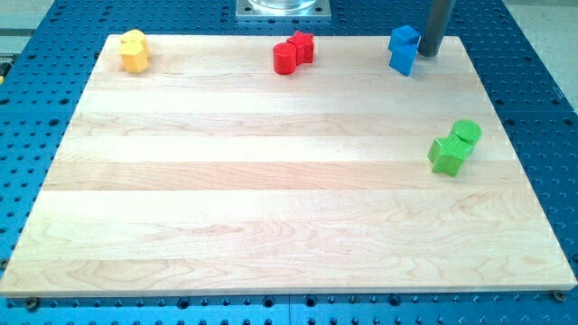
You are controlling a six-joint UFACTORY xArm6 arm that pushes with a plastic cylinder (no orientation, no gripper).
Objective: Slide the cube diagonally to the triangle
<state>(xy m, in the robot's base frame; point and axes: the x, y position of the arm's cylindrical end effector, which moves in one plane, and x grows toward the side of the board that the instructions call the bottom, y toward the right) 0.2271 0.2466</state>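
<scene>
My tip (428,52) just beside blue blocks (403,49), rod top cropped.

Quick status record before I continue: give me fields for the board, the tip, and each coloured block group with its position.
board: pale wooden board on blue perforated table
tip: my tip, view's top right, just right of the blue blocks
blue blocks: pair, top right edge
red blocks: pair, top centre
yellow blocks: pair, top left corner
green blocks: pair, right side, mid-height
</scene>
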